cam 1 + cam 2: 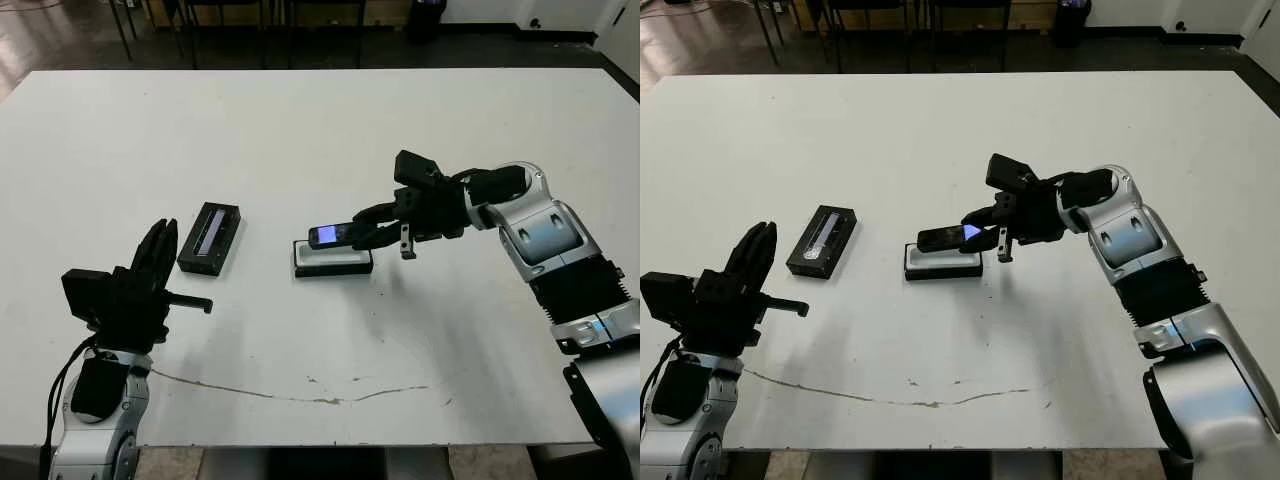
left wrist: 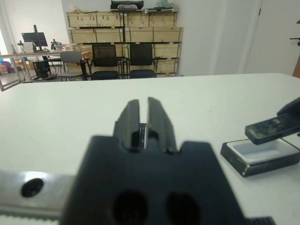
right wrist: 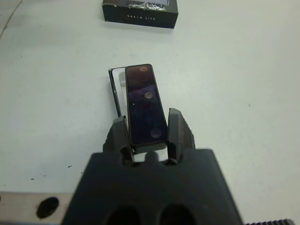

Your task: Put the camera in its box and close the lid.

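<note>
Nearest us, our left gripper (image 1: 160, 262) idles at the desk's (image 1: 300, 130) front edge, its two fingers pressed together on nothing. Farther in, our right gripper (image 3: 149, 133) clamps one end of the camera (image 1: 330, 235), holding it just above the box (image 1: 333, 262), slightly tilted and not yet seated in the white tray. Beyond our left gripper, well apart from the box on the robot's left, the lid (image 1: 210, 238) lies flat on the desk, untouched. We judge the task about midway: the camera must still go down into the box, and the lid fetched and fitted.
</note>
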